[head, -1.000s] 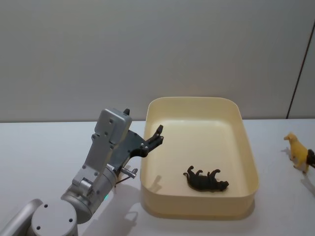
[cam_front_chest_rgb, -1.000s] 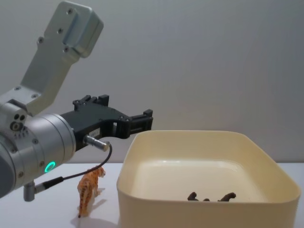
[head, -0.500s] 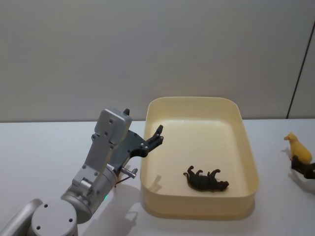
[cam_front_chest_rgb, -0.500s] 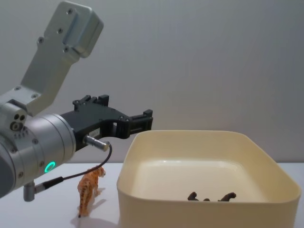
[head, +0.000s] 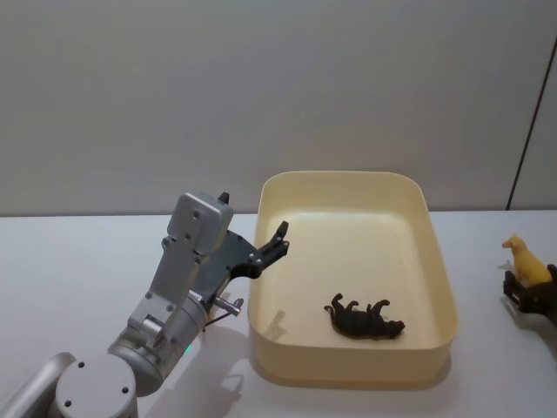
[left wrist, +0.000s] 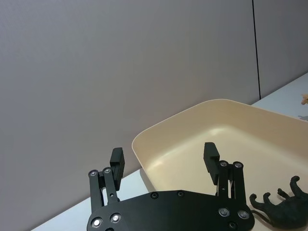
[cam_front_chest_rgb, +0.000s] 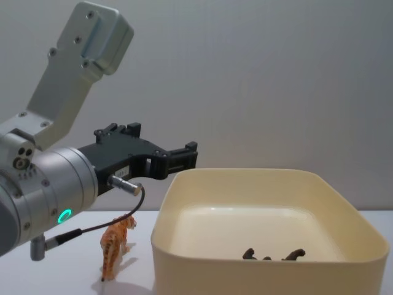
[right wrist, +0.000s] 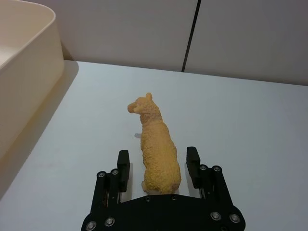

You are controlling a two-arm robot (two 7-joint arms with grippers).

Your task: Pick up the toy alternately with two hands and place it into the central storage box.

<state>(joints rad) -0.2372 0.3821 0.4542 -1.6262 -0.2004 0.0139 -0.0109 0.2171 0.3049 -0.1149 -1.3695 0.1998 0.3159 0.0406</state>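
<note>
The central storage box (head: 348, 366) is a cream-yellow tub in the middle of the table, and a dark toy animal (head: 365, 319) lies on its side inside. My left gripper (head: 271, 246) hovers open and empty just above the box's left rim (left wrist: 144, 137), its fingers (left wrist: 210, 153) spread wide. At the right a yellow woolly toy animal (right wrist: 156, 144) stands on the table. My right gripper (right wrist: 158, 161) is open around its hindquarters, one finger on each side. An orange tiger toy (cam_front_chest_rgb: 116, 243) stands left of the box (cam_front_chest_rgb: 245, 276), below my left arm.
The yellow toy (head: 527, 265) and right gripper (head: 531, 296) sit at the table's far right, well apart from the box. A plain grey wall runs behind the table. A cable hangs from my left arm (cam_front_chest_rgb: 43, 196) near the tiger.
My right gripper has come down and in to the yellow toy until its fingers straddle it. The left arm, the box and the dark toy have not moved.
</note>
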